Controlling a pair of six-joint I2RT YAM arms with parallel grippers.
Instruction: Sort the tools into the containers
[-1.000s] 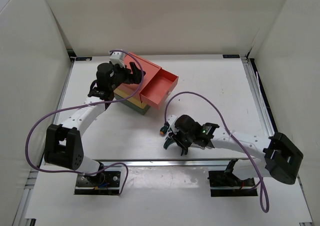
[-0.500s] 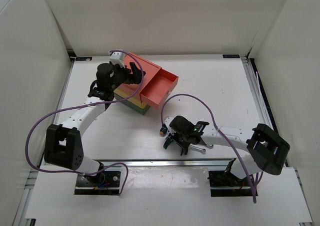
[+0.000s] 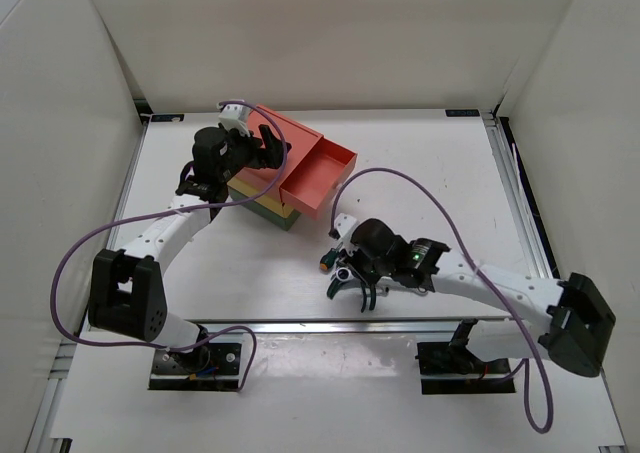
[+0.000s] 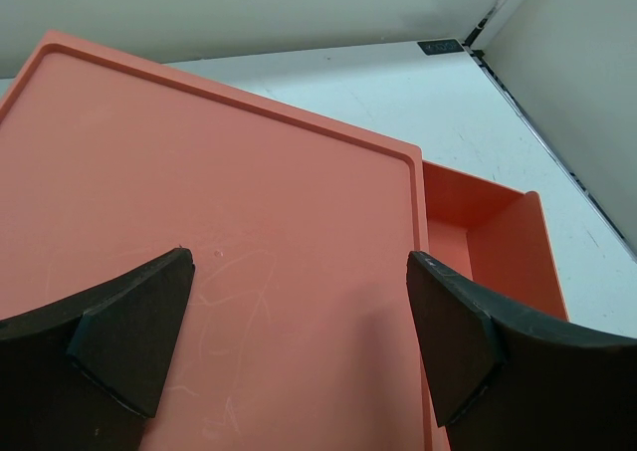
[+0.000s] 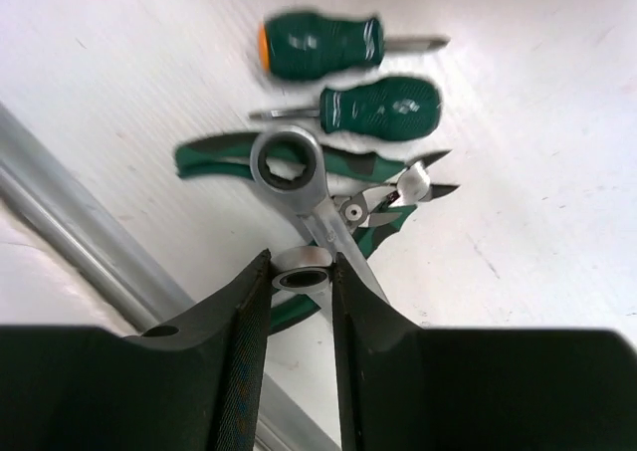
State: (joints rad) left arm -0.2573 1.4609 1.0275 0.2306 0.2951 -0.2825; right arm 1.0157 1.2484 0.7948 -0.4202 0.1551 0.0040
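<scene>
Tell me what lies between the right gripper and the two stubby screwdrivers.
In the right wrist view: the silver ratchet wrench, lying across the green-handled pliers.

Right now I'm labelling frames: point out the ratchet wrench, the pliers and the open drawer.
ratchet wrench (image 5: 314, 200): right wrist view, shaft below ring head.
pliers (image 5: 209, 159): right wrist view, green handle.
open drawer (image 4: 503, 247): left wrist view, inner side wall.

Robot lab, test cell: you ran your session inside white panels (image 3: 60, 123) that walled a white table (image 3: 430, 173) on three sides. The left arm (image 3: 170, 228) and right arm (image 3: 490, 283) stood bolted to metal plates (image 3: 228, 368) beside an aluminium rail (image 3: 300, 328), trailing purple cables (image 3: 400, 176).
</scene>
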